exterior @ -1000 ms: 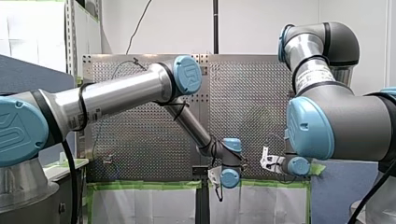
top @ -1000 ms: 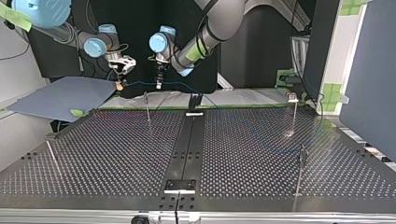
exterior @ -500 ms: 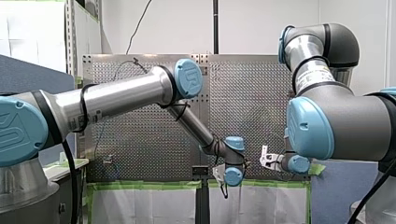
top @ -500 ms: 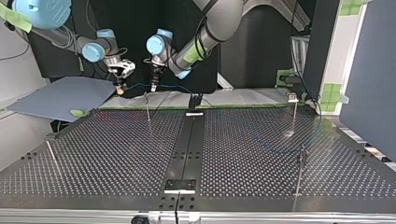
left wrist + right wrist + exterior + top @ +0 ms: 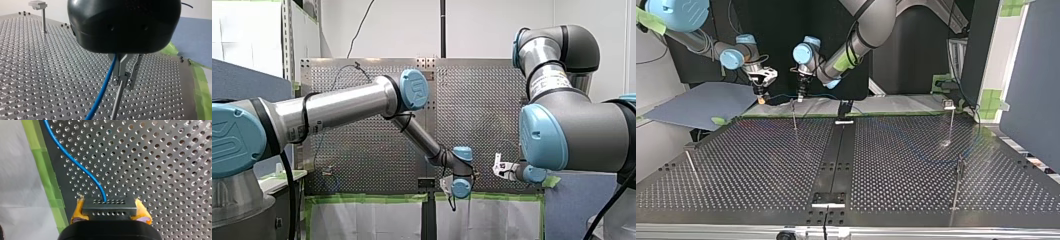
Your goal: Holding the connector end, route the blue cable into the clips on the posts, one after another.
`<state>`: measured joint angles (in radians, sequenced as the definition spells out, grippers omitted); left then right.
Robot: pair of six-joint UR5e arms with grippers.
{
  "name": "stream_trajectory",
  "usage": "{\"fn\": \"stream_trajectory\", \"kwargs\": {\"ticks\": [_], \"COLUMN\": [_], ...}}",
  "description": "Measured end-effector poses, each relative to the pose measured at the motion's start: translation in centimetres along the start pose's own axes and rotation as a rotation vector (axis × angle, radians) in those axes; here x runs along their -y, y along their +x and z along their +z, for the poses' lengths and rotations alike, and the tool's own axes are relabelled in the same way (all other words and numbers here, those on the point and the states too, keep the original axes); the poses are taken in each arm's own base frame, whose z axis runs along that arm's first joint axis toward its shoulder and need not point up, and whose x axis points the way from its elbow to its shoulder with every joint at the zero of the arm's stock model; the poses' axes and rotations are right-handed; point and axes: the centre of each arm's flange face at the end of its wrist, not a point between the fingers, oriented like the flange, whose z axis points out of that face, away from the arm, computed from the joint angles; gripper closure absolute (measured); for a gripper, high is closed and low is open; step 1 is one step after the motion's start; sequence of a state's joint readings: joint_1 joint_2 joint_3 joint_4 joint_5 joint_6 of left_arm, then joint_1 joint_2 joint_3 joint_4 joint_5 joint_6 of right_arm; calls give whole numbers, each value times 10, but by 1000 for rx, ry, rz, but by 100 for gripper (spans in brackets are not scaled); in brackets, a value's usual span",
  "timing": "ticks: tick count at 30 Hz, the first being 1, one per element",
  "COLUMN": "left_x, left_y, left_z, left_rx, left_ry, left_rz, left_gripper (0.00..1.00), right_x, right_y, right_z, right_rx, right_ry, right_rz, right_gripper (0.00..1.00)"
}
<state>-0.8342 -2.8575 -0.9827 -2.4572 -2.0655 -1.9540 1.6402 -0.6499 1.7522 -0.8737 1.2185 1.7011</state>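
moved: both grippers have slid a little toward the top view's left, and the blue cable went with them.
my right gripper (image 5: 760,98): it is at the top view's left, just past the desk's (image 5: 761,165) far edge. its yellow pads (image 5: 78,213) are squeezed tight on the connector.
connector (image 5: 109,206): a small dark block held flat between those pads.
blue cable (image 5: 75,162): it comes out of the connector, bends over the holes in the desk, and runs across to my left gripper.
thin post (image 5: 794,115): it stands near the desk's far edge, between the two grippers and just under my left one.
my left gripper (image 5: 801,95): it hangs right at the top of this post. in the left wrist view the cable runs down just beside it. i cannot tell if it is gripping or let go.
other posts (image 5: 952,122): they stand well apart, spread around the desk.
risk, miss: i think the cable could slide past the clip, because it sits beside the post and not in it.
risk, bump: my left gripper is so close that it could knock or bend the post.
risk, tug: a hard pull could yank the connector out of the pads.
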Motion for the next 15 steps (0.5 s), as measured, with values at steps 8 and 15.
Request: {"fn": "stream_trajectory", "kwargs": {"ticks": [8,15], "left_x": [-8,-21], "left_y": [0,18], "left_z": [7,15], "left_rx": [0,-41], "left_ry": [-2,-11], "left_rz": [1,22], "left_gripper": [98,98], "right_x": [-4,-15], "right_y": [7,17], "right_z": [7,15], "right_rx": [-7,-14], "right_ry": [6,-4], "right_rz": [5,7], "right_gripper": [100,100]}}
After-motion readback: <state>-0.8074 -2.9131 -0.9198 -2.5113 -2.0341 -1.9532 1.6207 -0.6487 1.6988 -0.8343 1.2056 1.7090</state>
